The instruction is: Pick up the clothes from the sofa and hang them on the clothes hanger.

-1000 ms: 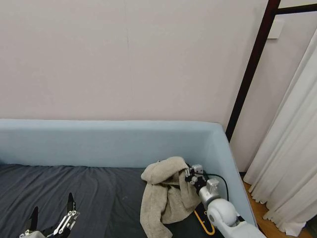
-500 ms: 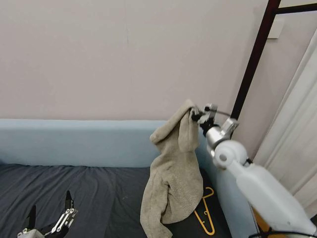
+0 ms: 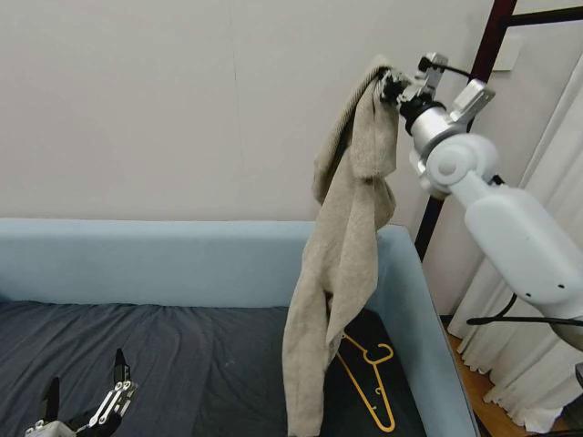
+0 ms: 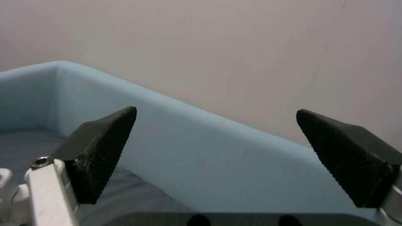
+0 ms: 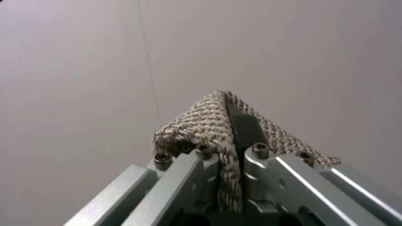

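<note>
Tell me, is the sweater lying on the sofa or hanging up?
Hanging. The right gripper, shut on its top, holds the beige sweater high; whether its bottom touches the sofa, cannot tell. Left gripper waits low.

White right arm (image 3: 515, 228); silver bolted right pincer (image 5: 231, 123), pads (image 5: 242, 128) apparently black.

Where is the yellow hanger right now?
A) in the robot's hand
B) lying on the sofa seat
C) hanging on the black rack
B: the yellow hanger lies on the dark sofa seat; the right gripper, up high, has jaws shut on the beige sweater, the left gripper hangs open low.
</note>
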`<state>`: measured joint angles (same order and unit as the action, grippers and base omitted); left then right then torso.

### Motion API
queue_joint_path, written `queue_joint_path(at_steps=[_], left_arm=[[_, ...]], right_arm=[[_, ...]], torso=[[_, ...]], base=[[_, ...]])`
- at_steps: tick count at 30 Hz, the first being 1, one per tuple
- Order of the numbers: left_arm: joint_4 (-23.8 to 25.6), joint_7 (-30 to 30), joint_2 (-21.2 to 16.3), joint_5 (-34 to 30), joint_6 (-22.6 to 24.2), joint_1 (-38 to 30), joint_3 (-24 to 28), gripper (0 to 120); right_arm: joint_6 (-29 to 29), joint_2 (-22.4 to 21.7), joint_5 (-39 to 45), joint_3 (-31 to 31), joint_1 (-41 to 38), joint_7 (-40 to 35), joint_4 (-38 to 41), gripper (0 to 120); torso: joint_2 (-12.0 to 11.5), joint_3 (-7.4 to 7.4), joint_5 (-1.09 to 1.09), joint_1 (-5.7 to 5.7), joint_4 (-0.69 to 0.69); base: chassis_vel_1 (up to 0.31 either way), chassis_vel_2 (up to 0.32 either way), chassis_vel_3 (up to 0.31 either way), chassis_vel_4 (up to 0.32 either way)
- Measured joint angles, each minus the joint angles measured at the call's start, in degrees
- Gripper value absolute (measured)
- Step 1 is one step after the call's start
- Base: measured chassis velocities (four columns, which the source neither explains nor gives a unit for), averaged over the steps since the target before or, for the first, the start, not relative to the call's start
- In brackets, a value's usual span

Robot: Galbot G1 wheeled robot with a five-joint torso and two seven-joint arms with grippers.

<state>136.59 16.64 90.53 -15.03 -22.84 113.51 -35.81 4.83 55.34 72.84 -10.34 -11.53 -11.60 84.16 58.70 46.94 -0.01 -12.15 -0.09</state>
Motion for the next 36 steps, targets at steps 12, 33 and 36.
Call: queue_joint_path(at_steps=[12,33,36], left_arm=[[-0.06,0.69,-0.89,-0.02,0.08,-0.03,-1.71,100],[-2.79,4.51,-3.56,-3.94,4.26,-1.19,-9.74,100],[-3.15,4.35,-3.24,-4.17,4.32,-1.61,-9.76,100]], right_arm=[[0.88,-3.62,-5.77,-4.24,15.21,0.33,11.81,0],[-3.75,3.08,-26.90,-24.11,46.81,-2.43,15.89,0],[-3.23,4.27,-28.02,-27.07,48.63,-4.91,15.81,0]], torso=[[0.00,0.00,0.04,0.01,-0.02],[0.01,-0.01,-0.01,0.01,0.00],[0.00,-0.01,0.00,0.01,0.00]], base=[[0.000,0.000,0.000,0.000],[0.000,0.000,0.000,0.000],[0.000,0.000,0.000,0.000]])
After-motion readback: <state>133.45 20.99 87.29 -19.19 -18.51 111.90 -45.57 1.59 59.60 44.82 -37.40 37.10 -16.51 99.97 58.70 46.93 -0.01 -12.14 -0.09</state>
